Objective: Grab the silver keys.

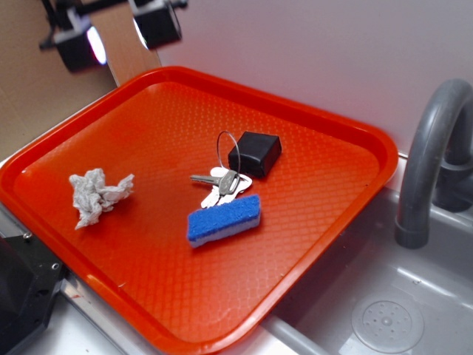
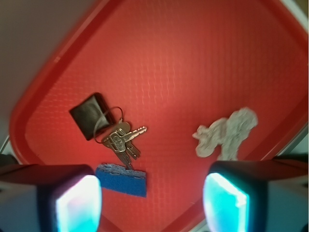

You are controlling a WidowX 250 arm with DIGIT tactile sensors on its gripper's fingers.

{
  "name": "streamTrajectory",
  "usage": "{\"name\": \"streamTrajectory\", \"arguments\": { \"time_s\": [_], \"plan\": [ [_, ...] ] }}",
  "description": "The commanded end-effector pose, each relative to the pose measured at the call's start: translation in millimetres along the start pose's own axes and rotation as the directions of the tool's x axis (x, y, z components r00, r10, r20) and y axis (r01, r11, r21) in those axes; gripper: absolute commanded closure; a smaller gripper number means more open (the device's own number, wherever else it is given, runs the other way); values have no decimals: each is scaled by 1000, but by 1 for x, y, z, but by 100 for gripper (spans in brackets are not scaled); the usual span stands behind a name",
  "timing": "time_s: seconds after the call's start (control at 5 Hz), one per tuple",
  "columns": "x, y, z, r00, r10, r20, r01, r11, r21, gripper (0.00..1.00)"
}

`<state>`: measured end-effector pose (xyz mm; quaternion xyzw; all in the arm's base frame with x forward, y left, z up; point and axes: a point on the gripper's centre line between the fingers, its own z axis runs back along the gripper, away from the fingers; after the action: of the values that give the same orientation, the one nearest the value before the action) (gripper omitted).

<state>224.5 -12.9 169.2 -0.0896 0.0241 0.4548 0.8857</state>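
The silver keys (image 1: 222, 184) lie near the middle of the orange tray (image 1: 310, 244), on a thin wire ring joined to a black boxy fob (image 1: 255, 153). In the wrist view the keys (image 2: 123, 138) and fob (image 2: 90, 115) lie left of centre, far below. My gripper (image 1: 126, 33) hangs high above the tray's far left corner, apart from the keys. It is open and empty; its two fingers (image 2: 77, 200) stand wide apart at the bottom of the wrist view, and the gripper (image 2: 152, 200) holds nothing.
A blue sponge block (image 1: 224, 220) lies right in front of the keys, touching them. A crumpled white paper wad (image 1: 97, 194) lies at the tray's left. A grey sink (image 1: 384, 310) with a faucet (image 1: 425, 163) is to the right. A white wall stands behind.
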Motion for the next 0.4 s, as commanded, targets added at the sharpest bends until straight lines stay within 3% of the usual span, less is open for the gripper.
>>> {"name": "streamTrajectory", "arguments": {
  "time_s": [0.0,0.2],
  "plan": [
    [16,-32,-33,992,100,75,-92,991,-98,0],
    [18,-44,-51,990,117,79,-110,990,-90,0]
  ]
}}
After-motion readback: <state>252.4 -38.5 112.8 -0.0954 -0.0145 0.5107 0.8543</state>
